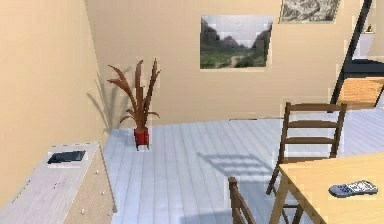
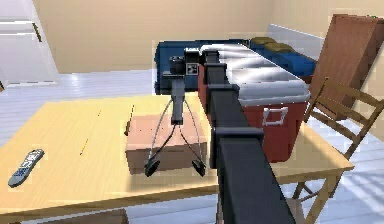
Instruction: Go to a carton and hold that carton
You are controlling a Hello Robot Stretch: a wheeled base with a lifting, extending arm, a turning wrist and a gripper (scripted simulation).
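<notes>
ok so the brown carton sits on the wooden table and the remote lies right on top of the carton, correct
Not quite. The brown carton does sit on the wooden table, but the remote lies on the tabletop itself, apart from the carton, toward the arm side view's left edge. The arm side view shows this.

Bright, even light; soft shadows across floor (image 1: 185,150).

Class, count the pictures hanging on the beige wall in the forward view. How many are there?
2. A large green landscape picture hangs mid-wall; a smaller grey picture hangs up to its right, cut by the top edge. More may lie outside the frame.
</notes>
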